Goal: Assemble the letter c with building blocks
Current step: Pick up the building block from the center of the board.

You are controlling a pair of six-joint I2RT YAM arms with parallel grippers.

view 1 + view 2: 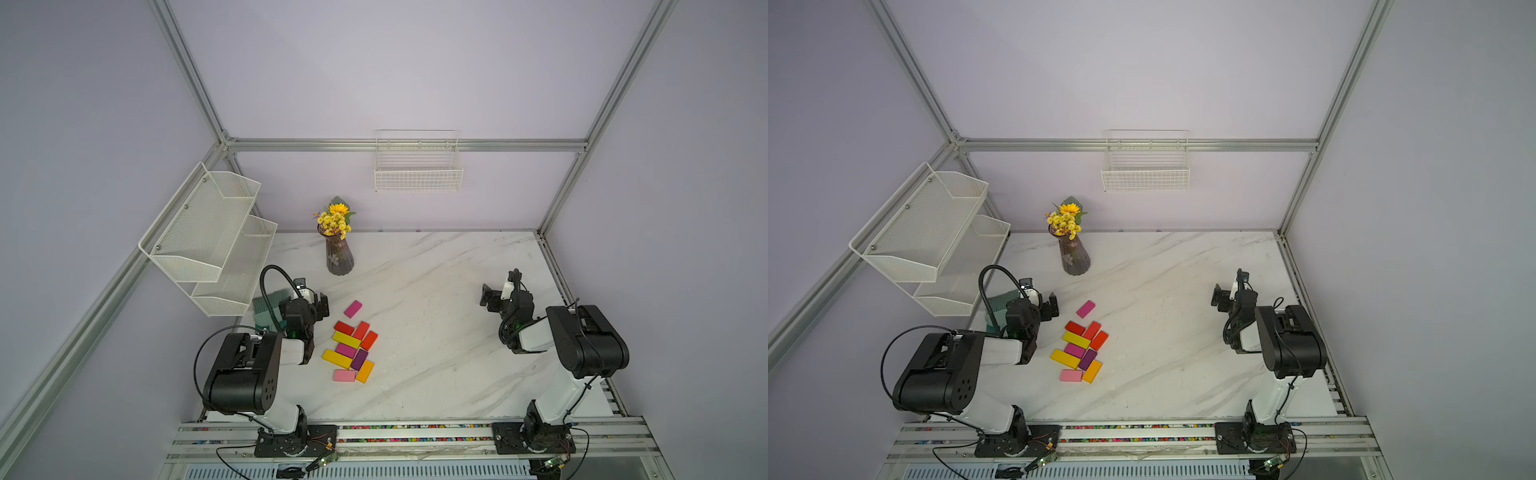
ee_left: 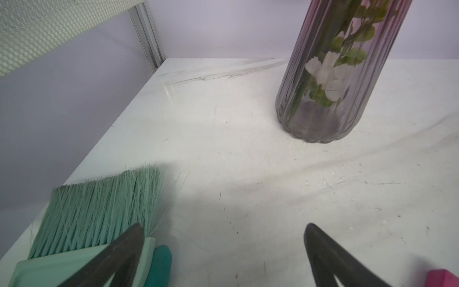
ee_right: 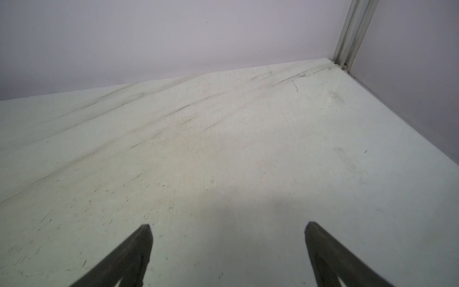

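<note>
Marble worktop [image 1: 436,291], purple walls; both grippers released.
Building blocks [image 1: 351,351] lay flat in a cluster at approx. 8 o'clock from worktop centre, w/ one magenta block [image 1: 353,309] apart at the cluster's 12. Left gripper [image 2: 223,228] hovered at the cluster's 10, jaws wide, green brush [image 2: 99,211] beside it. Right gripper [image 3: 228,227] hovered at 3 o'clock, jaws wide.

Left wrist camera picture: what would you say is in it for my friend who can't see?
The left gripper's two dark fingers stand wide open over a white marbled table, holding nothing. Ahead stands a ribbed glass vase with flower stems; beside one finger lies a green brush, and a magenta block's corner peeks in by the other.
</note>
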